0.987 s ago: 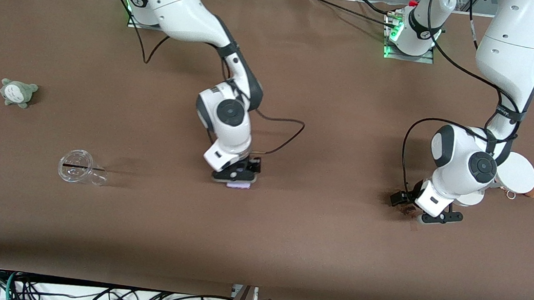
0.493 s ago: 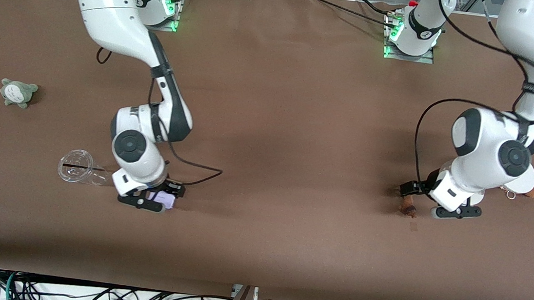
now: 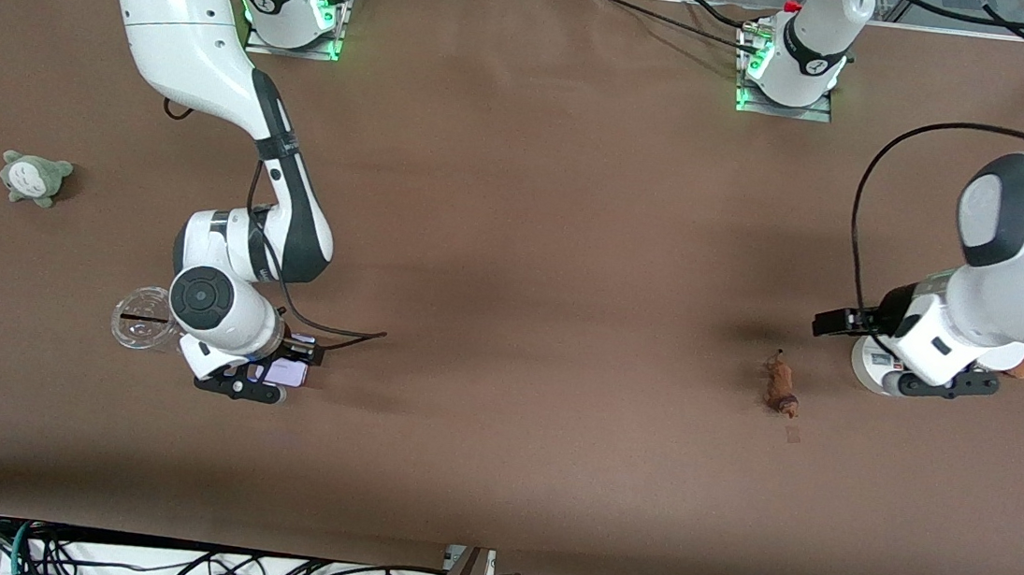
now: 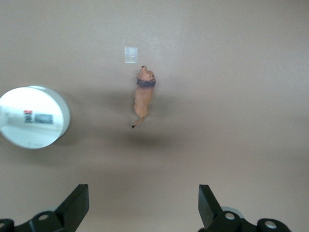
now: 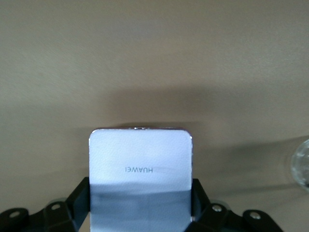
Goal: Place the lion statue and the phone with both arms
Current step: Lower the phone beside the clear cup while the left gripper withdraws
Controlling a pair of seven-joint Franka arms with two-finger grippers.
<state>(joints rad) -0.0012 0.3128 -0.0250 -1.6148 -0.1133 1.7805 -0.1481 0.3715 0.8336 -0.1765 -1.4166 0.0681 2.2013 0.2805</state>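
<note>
Front view: the right tool [image 3: 264,374] is clamped on the phone [image 3: 278,370], low over the table [image 3: 517,232] just beside a clear plastic cup [image 3: 144,318] toward the right arm's end. The lion statue [image 3: 780,390] lies free on the table toward the left arm's end, and the left tool [image 3: 909,359] hangs over a white round-based stand [image 3: 870,369], apart from the statue. Left wrist view: the left tool [image 4: 142,205] has its fingers spread wide and empty; the lion statue [image 4: 143,94] lies flat near a small tape square [image 4: 131,54], with the stand [image 4: 33,117] well apart. Right wrist view: the phone [image 5: 140,179] sits squarely between the fingers, and the cup [image 5: 301,166] shows at the edge. Risks, by judgement: releasing from height could bounce the phone; a sideways sweep could tip the cup. Open room is ample toward the table's middle, and the near edge is well apart.
</note>
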